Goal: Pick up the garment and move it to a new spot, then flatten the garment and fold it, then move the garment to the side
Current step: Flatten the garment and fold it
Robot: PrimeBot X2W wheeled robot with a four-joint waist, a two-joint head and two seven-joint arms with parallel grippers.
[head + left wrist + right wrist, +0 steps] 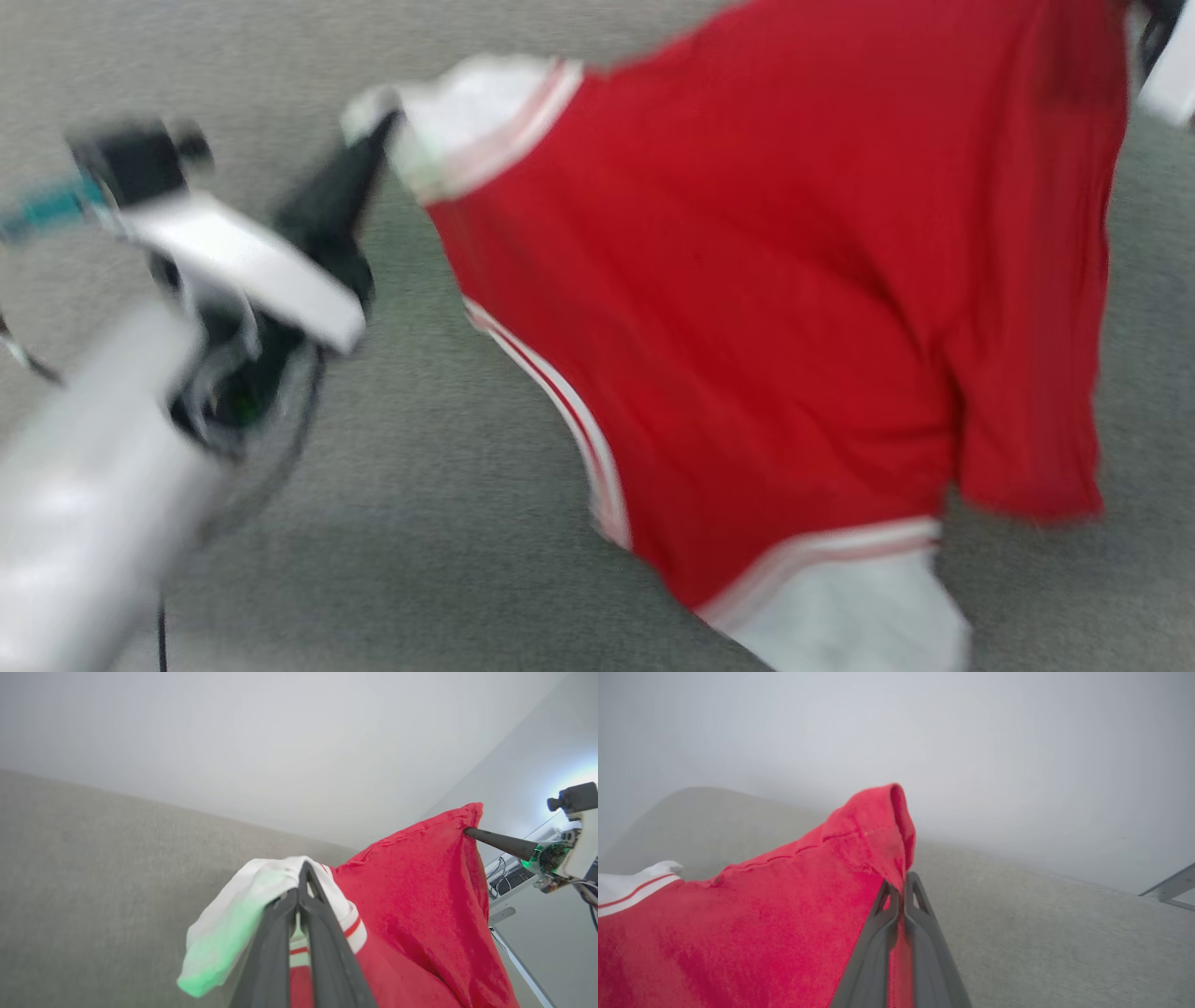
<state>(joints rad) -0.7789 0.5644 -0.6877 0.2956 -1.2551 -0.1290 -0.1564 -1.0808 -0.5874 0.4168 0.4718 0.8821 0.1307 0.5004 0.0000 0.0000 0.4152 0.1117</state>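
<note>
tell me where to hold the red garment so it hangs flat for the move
At its two top corners, one gripper each, coming in edge-on from the outer sides. The left gripper pinches the white end panel and the right gripper a red corner; held so, the garment hangs spread between them, probably easy to lay flat.

A: Head cam?
B: High up, tilted down on the grey textured surface (420, 485), blurred.
A: Wrists?
B: Each right behind its jaws, close, facing a pale blank wall (280, 742). All three share the bright red soft fabric garment with white end panels (747, 308).
</note>
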